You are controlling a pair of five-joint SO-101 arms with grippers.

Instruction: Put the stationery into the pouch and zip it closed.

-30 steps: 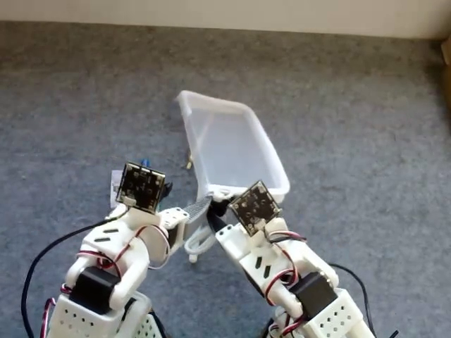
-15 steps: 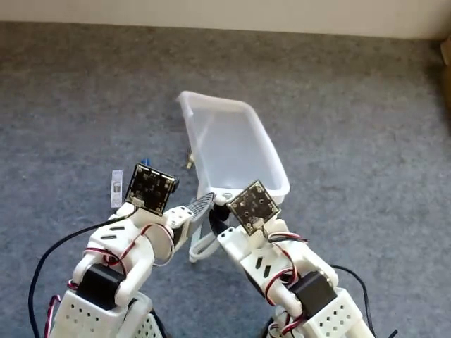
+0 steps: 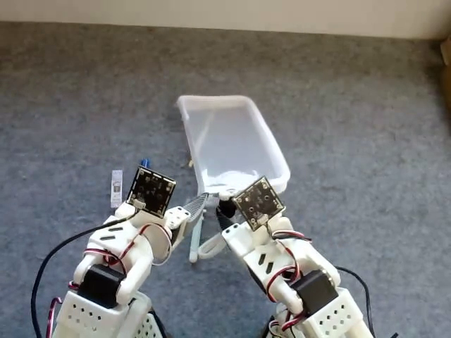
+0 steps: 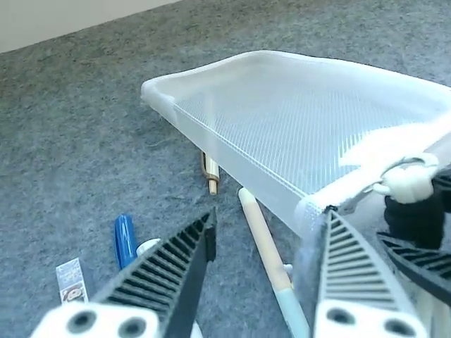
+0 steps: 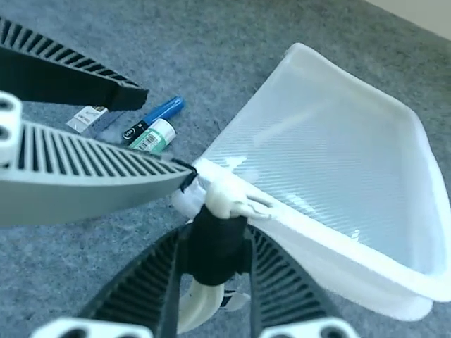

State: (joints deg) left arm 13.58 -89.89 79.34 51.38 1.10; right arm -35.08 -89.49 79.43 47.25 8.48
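Note:
The translucent white mesh pouch (image 3: 232,141) is open, its near end held up off the carpet, its mouth toward the arms. My right gripper (image 5: 217,236) is shut on the black tab at the pouch's near corner (image 5: 211,204), and it stands at that corner (image 3: 224,209). My left gripper (image 4: 269,217) is open just beside that corner (image 3: 196,208), well above a beige and pale blue pen (image 4: 262,239). A blue pen (image 4: 125,239), a small white labelled piece (image 4: 70,278) and a green-capped tube (image 5: 151,134) lie on the carpet beside the left arm. A gold-tipped pen (image 4: 209,172) pokes out from under the pouch's side.
Grey carpet (image 3: 352,105) covers the whole floor, with free room on both sides of the pouch. A white cord loop (image 3: 209,245) trails from the pouch's near corner between the two arms. A pale wall runs along the far edge.
The left arm has barely moved at the pouch's near corner. The pouch's near end has shifted slightly and the pale pen now shows beside the cord.

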